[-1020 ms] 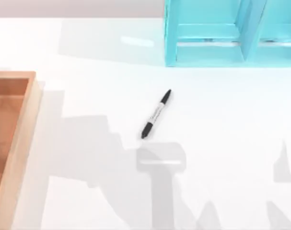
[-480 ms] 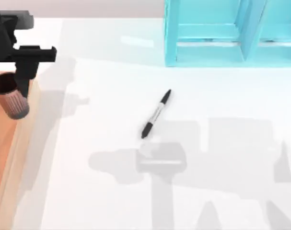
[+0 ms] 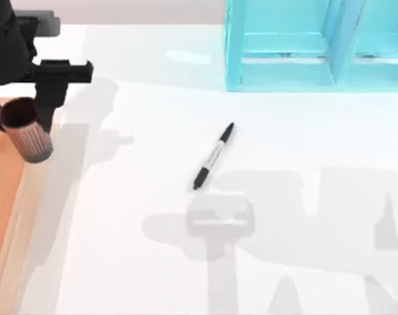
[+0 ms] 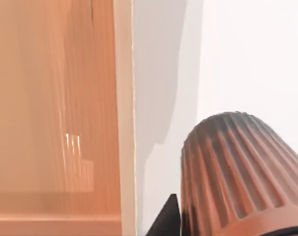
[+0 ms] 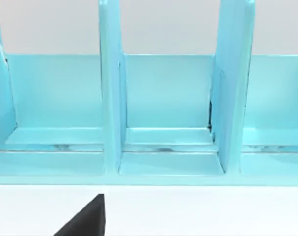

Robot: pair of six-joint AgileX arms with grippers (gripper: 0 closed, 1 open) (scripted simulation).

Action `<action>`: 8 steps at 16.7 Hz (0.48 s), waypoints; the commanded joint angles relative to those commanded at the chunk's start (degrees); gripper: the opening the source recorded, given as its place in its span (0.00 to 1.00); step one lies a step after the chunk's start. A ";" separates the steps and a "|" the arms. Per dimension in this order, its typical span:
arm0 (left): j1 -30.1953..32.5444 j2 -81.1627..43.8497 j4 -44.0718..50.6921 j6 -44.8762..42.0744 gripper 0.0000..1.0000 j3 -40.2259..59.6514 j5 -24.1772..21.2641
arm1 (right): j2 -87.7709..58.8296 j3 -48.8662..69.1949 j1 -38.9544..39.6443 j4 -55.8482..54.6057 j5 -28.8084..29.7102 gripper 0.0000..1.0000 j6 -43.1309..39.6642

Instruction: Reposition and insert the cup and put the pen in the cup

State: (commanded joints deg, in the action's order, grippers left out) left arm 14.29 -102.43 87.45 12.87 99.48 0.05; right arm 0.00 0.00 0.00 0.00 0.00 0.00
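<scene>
Top view shows my left arm's black two-finger gripper [image 3: 29, 128] at the far left of the white table [image 3: 284, 262], above the edge where the light wooden tray [image 3: 8, 216] meets the tabletop. Its jaws pinch the small reddish-brown cylindrical cup with finely ribbed sides [image 3: 27, 130], which hangs tilted, its dark mouth toward the gripper body and its closed base pointing down and toward the table's right. The cup is off the surface and partly overlaps the tray's right rim as seen from above. The slim marker pen with black cap, black end and grey-white printed barrel [image 3: 213, 157] lies flat on the table near the centre, well apart from the cup, set diagonally with one black end toward the turquoise partitioned shelf rack [image 3: 284, 59] at the table's far edge. Left wrist view has the ribbed cup [image 4: 237, 177] close up, a dark fingertip [image 4: 166, 221] against its side, with the tray's pale rim [image 4: 124, 118] and orange-brown floor just beside it and white table beyond. Right wrist view faces the turquoise rack [image 5: 168, 98], its upright dividers forming open bays, and a dark finger [image 5: 87, 219] of my right arm's gripper pokes in at the edge; whether those jaws are spread or pressed together I cannot tell.
</scene>
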 joint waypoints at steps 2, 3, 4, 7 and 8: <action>0.77 -2.10 -0.99 0.84 0.00 1.29 0.01 | 0.00 0.00 0.00 0.00 0.00 1.00 0.00; 1.41 -4.01 -1.85 1.51 0.00 2.31 0.03 | 0.00 0.00 0.00 0.00 0.00 1.00 0.00; 2.23 -6.38 -2.90 2.24 0.00 3.51 0.06 | 0.00 0.00 0.00 0.00 0.00 1.00 0.00; 4.97 -14.45 -6.64 4.84 0.00 7.46 0.14 | 0.00 0.00 0.00 0.00 0.00 1.00 0.00; 5.85 -16.99 -7.92 5.67 0.00 8.68 0.16 | 0.00 0.00 0.00 0.00 0.00 1.00 0.00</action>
State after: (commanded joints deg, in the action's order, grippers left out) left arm 20.15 -119.42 79.53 18.54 108.15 0.21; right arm 0.00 0.00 0.00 0.00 0.00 0.00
